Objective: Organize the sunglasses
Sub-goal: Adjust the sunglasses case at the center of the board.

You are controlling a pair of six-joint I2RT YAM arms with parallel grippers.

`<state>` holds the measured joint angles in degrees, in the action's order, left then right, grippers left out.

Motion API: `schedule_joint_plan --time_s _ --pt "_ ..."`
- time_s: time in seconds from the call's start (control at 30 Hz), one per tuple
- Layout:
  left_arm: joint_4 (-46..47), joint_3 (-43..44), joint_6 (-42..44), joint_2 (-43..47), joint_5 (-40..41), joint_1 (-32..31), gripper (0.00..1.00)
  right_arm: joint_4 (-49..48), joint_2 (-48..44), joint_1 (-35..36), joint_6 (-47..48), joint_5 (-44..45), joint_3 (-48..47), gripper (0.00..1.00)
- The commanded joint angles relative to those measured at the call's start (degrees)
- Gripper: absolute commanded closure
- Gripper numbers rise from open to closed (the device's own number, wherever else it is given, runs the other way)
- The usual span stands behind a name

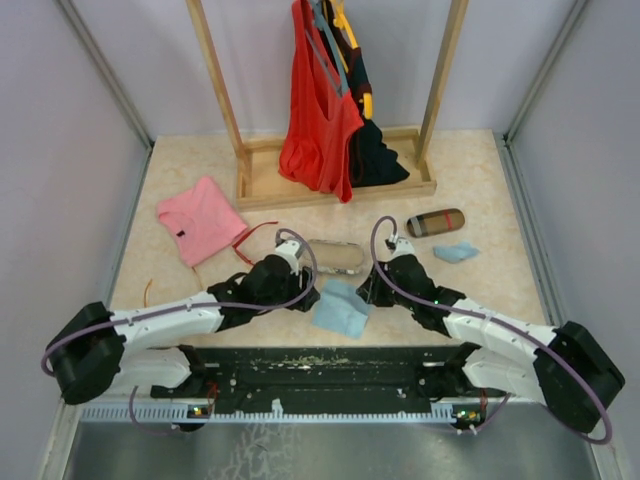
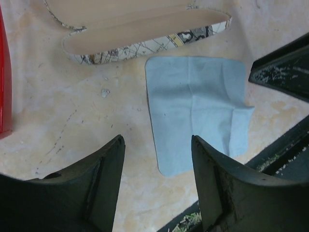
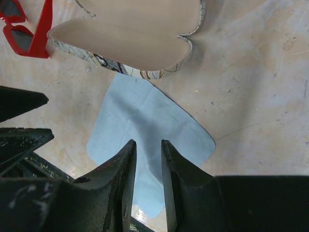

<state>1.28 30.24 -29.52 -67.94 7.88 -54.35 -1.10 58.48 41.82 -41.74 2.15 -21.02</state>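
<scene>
- The sunglasses (image 3: 41,29) are seen lying on the worktop (image 3: 260,72), ahead of the right fingers (image 3: 120,179) and off to their left, gripped by neither arm.
- Their red frame is found just beside one end of the open case (image 3: 130,34); contact cannot be determined.
- The open case, patterned outside and lined in beige, is noted lying ahead of both pairs of fingers.
- The blue cloth (image 3: 149,116) is spread flat directly under and ahead of the right fingers, its far corner at the case's edge.
- The right fingers are drawn close, with a narrow gap left between them; nothing is pinched.
- The left fingers (image 2: 104,174) are spread wide and empty, with the cloth ahead of their right-hand tip.
</scene>
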Motion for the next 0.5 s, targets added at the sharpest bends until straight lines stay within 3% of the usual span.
schedule_joint_plan --time_s 0.0,0.47 --pt "4.4 5.0 1.8 -5.8 4.4 0.2 0.38 -6.6 4.5 -0.4 1.7 -2.7 -3.4 0.72" --pt "5.9 11.1 4.6 -18.9 3.7 2.9 0.43 -12.1 16.6 -4.7 3.4 -3.5 -8.6 0.77"
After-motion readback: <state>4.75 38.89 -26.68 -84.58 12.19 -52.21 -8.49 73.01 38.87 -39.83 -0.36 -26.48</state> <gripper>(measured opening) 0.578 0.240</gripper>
